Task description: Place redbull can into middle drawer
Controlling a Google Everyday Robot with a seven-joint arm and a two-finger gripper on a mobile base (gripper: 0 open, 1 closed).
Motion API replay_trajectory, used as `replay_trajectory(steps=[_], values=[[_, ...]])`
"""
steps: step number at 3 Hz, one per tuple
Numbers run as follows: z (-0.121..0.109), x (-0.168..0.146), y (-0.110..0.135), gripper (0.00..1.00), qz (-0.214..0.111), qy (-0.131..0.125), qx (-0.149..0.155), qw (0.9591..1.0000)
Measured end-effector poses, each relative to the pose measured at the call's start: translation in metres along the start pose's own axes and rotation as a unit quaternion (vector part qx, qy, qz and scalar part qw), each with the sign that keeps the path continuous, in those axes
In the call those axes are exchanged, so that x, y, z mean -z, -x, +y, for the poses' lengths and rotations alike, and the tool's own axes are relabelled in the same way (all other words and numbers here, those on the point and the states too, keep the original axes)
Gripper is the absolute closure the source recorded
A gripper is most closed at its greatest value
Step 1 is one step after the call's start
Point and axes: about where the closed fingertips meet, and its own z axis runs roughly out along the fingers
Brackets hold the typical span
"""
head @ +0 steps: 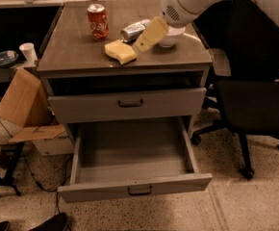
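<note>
Cabinet top (72, 57): upper centre of the frame, four things resting on it.
Soda can (97, 21): upright, back left of the top.
Redbull can (132, 31): on its side, right of the soda can, behind the sponge.
Sponge (120, 51): centre, near the top's front edge.
Bowl (172, 37): right of the redbull can, partly under the arm.
Gripper (141, 43): over the top, between sponge and bowl, overlapping the redbull can's right end; contact cannot be told.
Upper drawer (82, 107): just below the top.
Middle drawer (178, 184): beneath the upper drawer, pulled out toward the lower frame.
Chair (255, 105): right of the cabinet.
Cardboard box (19, 105): left of the cabinet.
</note>
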Motion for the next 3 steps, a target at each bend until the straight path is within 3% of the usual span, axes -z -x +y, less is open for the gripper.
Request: replay_trajectory(steps=[1,2,3], values=[[0.014,-0.024,0.038,0.0,-0.038,0.014,-0.02,0.999],[0.032,-0.06,0.096,0.0,-0.077,0.013,-0.029,0.9965],[0.038,-0.091,0.133,0.0,-0.093,-0.002,-0.023,0.9954]])
